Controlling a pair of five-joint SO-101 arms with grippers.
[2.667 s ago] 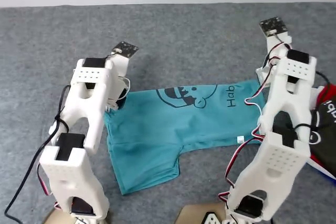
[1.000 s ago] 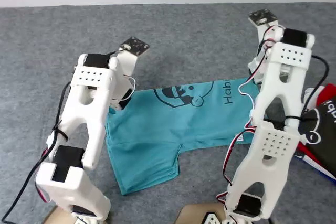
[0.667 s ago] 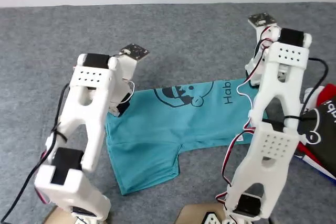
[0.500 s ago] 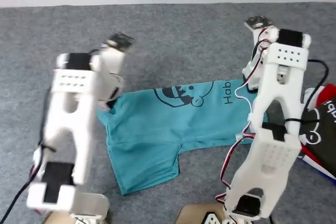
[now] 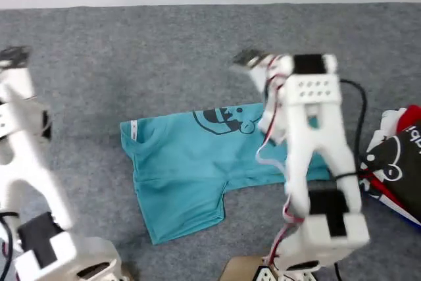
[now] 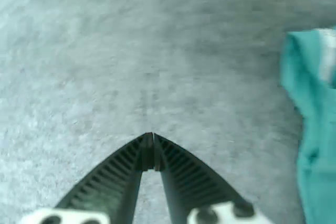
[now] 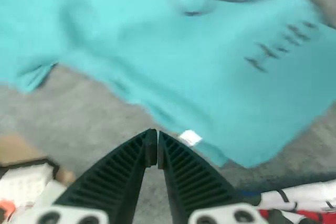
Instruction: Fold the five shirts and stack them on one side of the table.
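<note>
Right gripper (image 7: pixel 153 148): hangs over the near hem of the teal cotton T-shirt (image 5: pixel 197 169), jaws pressed together, nothing held. Right edge: heap of black, red and white shirts (image 5: pixel 395 162). T-shirt: lies flat mid-table on the grey felt table cover (image 5: pixel 197 51), dark print toward the far side. Left gripper (image 6: pixel 149 150): hovers left of it over bare felt, jaws likewise together.
</note>
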